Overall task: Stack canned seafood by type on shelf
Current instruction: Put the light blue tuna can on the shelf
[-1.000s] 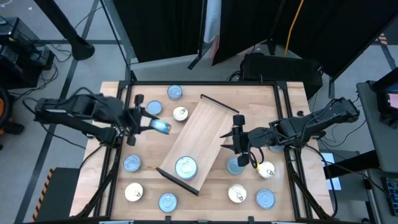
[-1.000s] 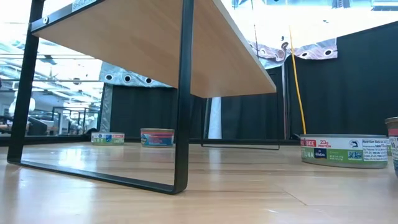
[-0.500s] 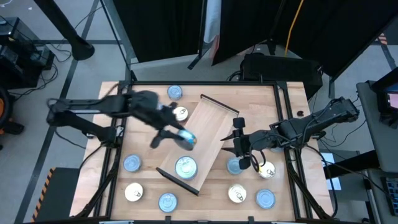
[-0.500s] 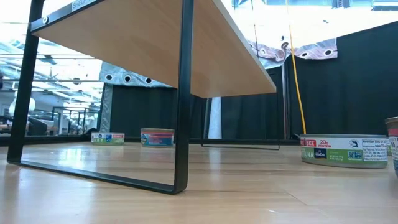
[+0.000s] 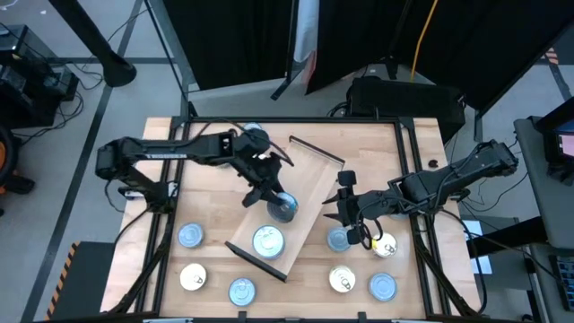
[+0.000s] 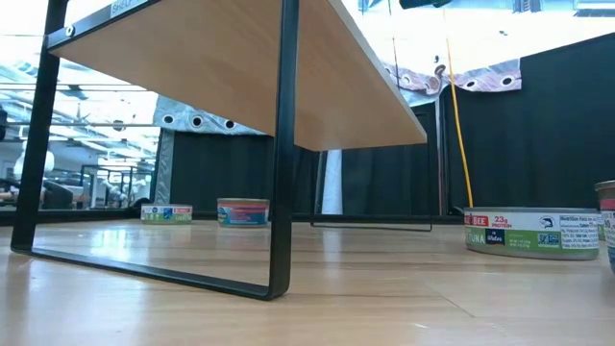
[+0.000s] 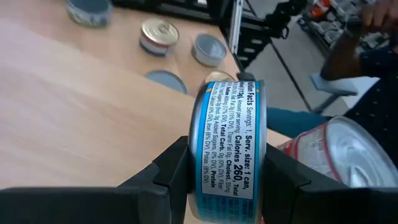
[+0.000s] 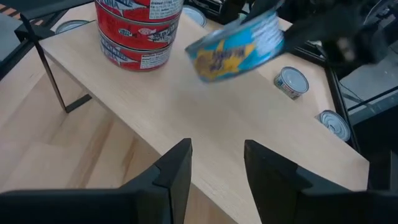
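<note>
The shelf is a light wooden board lying slantwise on the table. A stack of red-walled tins stands on its near end and also shows in the right wrist view. My left gripper reaches over the middle of the shelf, shut on a blue tin, which shows tilted and blurred in the right wrist view. My right gripper hangs open by the shelf's right edge with nothing between its fingers. My left gripper pinches the blue tin across its thickness, one finger on each flat face, so the printed side wall shows between them. The fingers slant down from the table's far left. The tin is nearer flat than on edge, tilted, clear above the shelf board.
Loose tins lie around the shelf: one at the far edge, several along the near left and near right, and one just under my right gripper. In the low view, the shelf's dark leg frame stands in front.
My left gripper has carried the blue tin from the table's left side toward the right and near, out over the middle of the shelf, sinking as it went. Its wrist has rolled, so the tin now lies flatter. The right arm has kept still.
</note>
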Motion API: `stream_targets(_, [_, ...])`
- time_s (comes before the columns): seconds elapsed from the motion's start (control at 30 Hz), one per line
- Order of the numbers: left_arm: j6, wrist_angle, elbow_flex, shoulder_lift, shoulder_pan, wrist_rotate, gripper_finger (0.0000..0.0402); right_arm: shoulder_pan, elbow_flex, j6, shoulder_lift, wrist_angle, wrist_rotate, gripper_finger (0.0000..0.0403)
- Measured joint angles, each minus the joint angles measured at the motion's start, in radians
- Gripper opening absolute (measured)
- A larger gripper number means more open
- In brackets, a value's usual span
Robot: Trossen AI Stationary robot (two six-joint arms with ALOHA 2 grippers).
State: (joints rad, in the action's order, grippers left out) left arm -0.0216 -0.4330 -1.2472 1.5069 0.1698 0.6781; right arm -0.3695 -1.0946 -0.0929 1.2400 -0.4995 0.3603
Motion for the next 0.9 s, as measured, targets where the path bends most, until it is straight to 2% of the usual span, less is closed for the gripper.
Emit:
stream_targets(0.17, [-0.023, -0.009, 0.0, 0.061, 0.001, 0.034, 0.0142, 0.0, 0.0, 0.002, 0.0, 0.001, 0.0, 0.0139])
stream_targets(0.33, [-0.026, -0.022, 0.0, 0.086, 0.0, 0.037, 0.0166, 0.0, 0.0, 0.01, 0.0, 0.002, 0.0, 0.0139])
stream_targets(0.7, [-0.025, -0.033, 0.0, 0.085, 0.002, -0.142, 0.0243, 0.0, 0.0, 0.063, 0.0, 0.002, 0.0, 0.0139])
stream_targets(0.9, [0.018, -0.037, 0.0, 0.074, 0.001, -0.165, 0.0276, 0.005, -0.001, 0.068, 0.039, 0.031, 0.003, 0.0139])
